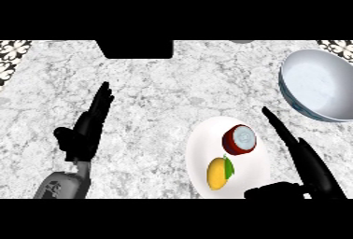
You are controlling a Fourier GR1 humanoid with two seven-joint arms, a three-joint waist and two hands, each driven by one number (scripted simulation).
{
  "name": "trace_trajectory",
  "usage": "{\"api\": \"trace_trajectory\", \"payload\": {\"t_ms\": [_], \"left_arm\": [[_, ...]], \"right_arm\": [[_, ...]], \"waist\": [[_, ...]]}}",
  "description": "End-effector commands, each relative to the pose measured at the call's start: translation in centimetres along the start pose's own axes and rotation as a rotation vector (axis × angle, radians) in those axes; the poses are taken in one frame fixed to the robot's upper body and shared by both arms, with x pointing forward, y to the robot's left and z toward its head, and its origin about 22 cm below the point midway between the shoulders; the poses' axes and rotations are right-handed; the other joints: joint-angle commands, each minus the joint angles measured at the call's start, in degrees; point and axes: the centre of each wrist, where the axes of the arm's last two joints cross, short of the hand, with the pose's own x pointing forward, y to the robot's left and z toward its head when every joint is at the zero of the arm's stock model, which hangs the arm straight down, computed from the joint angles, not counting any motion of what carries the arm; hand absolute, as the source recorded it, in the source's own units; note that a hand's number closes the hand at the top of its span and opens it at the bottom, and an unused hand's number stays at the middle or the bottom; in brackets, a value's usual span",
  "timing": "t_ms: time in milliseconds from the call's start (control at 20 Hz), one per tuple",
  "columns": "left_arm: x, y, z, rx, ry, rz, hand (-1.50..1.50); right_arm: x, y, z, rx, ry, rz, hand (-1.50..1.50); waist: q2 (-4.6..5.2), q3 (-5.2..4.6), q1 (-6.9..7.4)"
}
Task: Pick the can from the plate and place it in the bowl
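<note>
**Can on the plate, both hands open and holding nothing**

The can (240, 139) lies on the white plate (200, 154), in the plate's far half. It is dark red with a pale grey-white end facing up toward the view; whether it stands upright or leans a little is hard to judge from this steep angle. Just nearer on the same plate lies a yellow mango (218, 173) with a small green leaf at its far right side, close beside the can but apparently not touching it.

The bowl (318, 86) sits at the far right of the marble counter (158, 93), pale inside with a grey-blue outer wall, its right part cut off by the view's edge. It is apart from the plate, farther and to the right of it.

The right hand (303, 163) comes in from the near right, its fingers straight and stretched toward the far left, over the plate's right edge and just right of the can, with the thumb spread out to the left near the lower edge. It grasps nothing.

The left hand (88, 128) shows at the left, well apart from the plate, fingers straight and pointing far, resting open.

A dark rectangular shape (136, 49) lies at the counter's far edge.
</note>
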Motion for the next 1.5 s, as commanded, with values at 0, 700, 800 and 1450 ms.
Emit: {"api": "trace_trajectory", "payload": {"t_ms": [0,700,800,1450], "left_arm": [[0.2,1.8,-0.4,0.013,0.001,0.01,0.0],[1.0,1.0,0.2,-0.007,-0.006,0.007,0.0],[0.9,0.3,0.3,-0.017,0.011,0.009,0.0],[0.2,1.5,0.0,-0.006,0.0,-0.01,0.0]], "right_arm": [[0.1,-1.2,0.6,0.006,-0.069,-0.066,-1.5],[-3.5,0.7,-1.3,0.025,-0.024,-0.189,-1.5],[-4.1,3.5,-1.5,0.038,-0.01,-0.197,-1.5],[-6.1,5.6,-2.4,-0.017,0.065,-0.035,-1.5]], "waist": [[-0.02,0.0,-0.02],[-0.01,0.01,0.2],[-0.01,0.01,0.22],[-0.01,-0.01,0.14]]}}
